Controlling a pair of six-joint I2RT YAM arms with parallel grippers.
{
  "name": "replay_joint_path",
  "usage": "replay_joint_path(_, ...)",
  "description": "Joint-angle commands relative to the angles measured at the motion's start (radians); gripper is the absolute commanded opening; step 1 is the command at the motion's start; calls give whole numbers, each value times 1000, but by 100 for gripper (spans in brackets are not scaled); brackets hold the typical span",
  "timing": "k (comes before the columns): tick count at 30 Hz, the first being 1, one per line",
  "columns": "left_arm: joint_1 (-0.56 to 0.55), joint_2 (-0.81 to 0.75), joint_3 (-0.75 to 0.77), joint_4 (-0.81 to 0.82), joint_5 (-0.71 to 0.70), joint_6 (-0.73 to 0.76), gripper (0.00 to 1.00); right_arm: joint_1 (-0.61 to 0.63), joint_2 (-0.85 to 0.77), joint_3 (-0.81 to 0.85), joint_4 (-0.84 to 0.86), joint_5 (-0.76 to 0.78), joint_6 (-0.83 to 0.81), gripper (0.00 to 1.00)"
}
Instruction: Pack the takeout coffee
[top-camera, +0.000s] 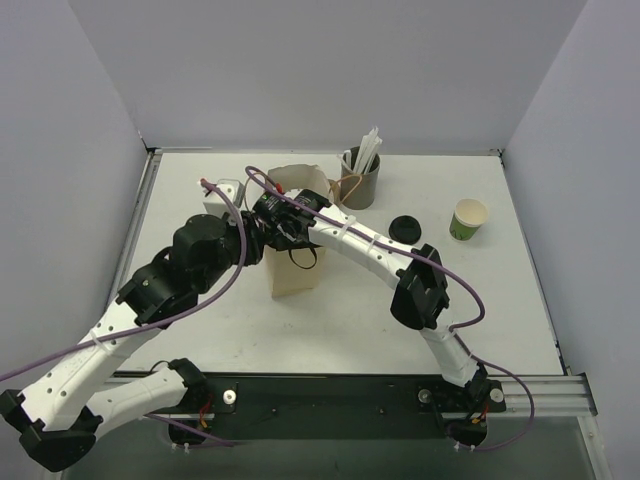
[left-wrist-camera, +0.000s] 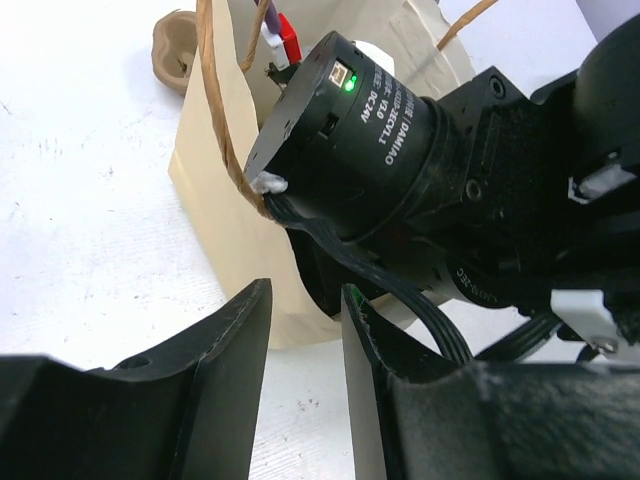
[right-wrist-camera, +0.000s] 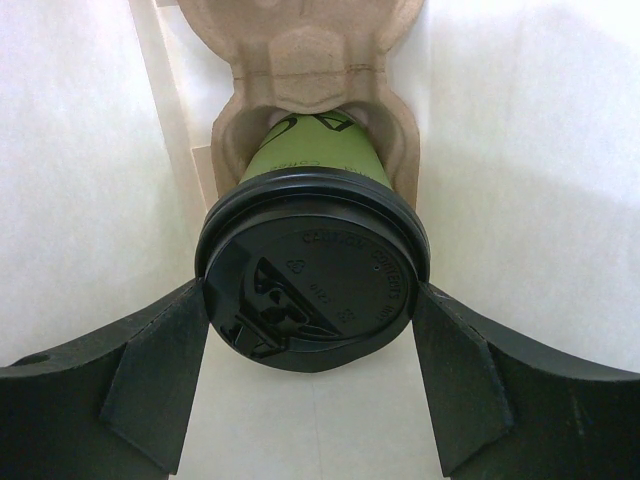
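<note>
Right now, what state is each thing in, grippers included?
paper bag, upright, mouth open
lidded green cup, lid on, seated in the cardboard carrier inside the bag
right gripper, closed on that cup's lid
left gripper, open, empty, beside the bag
second green cup, unlidded, upright on the table
loose black lid, lying on the table
grey straw cup, upright, holding straws

Lab: white-walled robot table (top-camera: 300, 330)
</note>
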Motion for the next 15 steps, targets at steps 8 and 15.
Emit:
replay_joint_path(8,-3,91,88,4,-60,25,43,27,88,-44,-144,-35,10,42)
replay_joint_path(15,-4,141,112,-29,-97,44,36,27,83,-48,-143,-31,11,43)
